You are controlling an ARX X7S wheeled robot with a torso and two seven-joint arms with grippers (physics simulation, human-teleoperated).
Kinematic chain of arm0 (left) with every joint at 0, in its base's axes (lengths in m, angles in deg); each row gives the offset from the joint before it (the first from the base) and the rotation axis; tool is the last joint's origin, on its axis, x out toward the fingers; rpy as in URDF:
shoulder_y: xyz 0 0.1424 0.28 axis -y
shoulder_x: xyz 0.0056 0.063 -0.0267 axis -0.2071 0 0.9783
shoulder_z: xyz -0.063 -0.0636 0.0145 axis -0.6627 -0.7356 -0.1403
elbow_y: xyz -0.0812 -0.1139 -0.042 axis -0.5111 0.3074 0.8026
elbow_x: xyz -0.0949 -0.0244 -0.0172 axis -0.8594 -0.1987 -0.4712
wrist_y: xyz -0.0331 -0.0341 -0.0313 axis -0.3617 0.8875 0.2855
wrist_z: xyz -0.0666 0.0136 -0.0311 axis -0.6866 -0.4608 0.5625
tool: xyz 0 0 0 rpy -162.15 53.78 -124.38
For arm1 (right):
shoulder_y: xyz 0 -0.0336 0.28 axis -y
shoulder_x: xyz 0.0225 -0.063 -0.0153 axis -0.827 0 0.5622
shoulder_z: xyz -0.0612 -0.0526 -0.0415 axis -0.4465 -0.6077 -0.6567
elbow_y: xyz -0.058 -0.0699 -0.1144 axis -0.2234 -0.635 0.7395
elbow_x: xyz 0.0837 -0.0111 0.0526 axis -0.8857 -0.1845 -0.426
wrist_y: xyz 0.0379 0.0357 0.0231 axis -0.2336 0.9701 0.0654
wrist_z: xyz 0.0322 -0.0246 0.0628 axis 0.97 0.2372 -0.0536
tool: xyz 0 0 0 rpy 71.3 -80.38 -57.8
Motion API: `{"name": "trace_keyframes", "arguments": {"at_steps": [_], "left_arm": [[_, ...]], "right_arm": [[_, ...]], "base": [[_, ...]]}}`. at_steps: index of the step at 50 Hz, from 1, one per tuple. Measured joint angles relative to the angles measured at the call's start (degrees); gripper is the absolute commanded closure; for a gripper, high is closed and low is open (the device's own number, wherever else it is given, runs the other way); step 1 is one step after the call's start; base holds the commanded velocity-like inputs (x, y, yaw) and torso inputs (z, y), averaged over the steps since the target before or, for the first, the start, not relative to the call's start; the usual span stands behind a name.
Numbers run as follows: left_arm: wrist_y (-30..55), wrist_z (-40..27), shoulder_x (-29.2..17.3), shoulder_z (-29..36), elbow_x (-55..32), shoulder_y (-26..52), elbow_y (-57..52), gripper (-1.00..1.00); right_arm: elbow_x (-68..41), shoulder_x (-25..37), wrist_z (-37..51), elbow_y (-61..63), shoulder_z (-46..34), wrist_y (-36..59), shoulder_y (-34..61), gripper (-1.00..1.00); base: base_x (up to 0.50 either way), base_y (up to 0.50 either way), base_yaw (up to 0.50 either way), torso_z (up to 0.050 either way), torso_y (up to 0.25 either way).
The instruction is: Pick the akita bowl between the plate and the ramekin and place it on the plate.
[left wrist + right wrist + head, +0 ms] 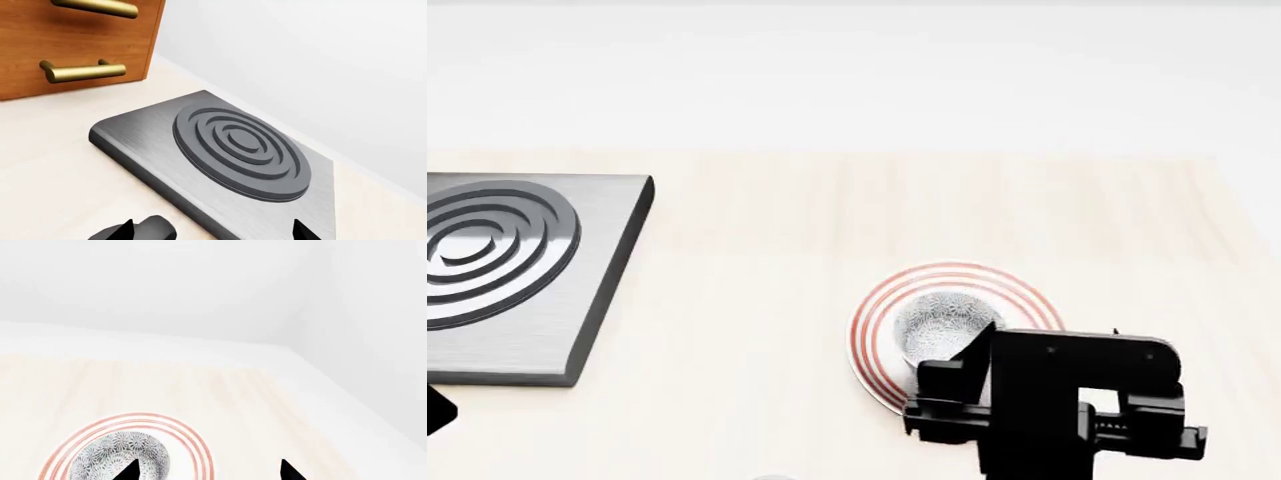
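Observation:
The speckled akita bowl (941, 322) stands upright inside the plate (954, 271), a white plate with thin red rings. In the right wrist view the bowl (117, 456) and the plate's ringed rim (195, 441) lie just below my right gripper (210, 471). That gripper is open and holds nothing; one fingertip (129, 470) shows over the bowl, the other beyond the plate's rim. In the head view my right arm (1054, 400) covers the plate's near edge. My left gripper (213, 231) is open and empty over the near edge of the hob. The ramekin is out of view.
A brushed-metal hob (507, 270) with a ringed burner (240, 150) sits at the counter's left. A wooden cabinet (73, 45) with brass handles stands beside it. A white wall backs the pale wooden counter (761, 300).

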Motion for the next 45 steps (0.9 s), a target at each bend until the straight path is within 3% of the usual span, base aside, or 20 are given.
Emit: {"name": "trace_keyframes", "arguments": {"at_steps": [19,45], "left_arm": [[-0.74,-0.33,-0.50,0.32,0.69,-0.86,-2.06,-1.00],[-0.18,-1.41,-1.77,-0.75,-1.52,-2.18,-8.23,-1.00]], "right_arm": [[4.05,3.03,3.58,4.86,-2.51,-3.23,-5.51,-1.00],[7.21,6.35,6.30,14.91,-2.94,1.17,-7.68,-1.00]], "base": [[0.00,0.00,0.00,0.000,0.000],[0.00,0.00,0.00,0.001,0.000]]}}
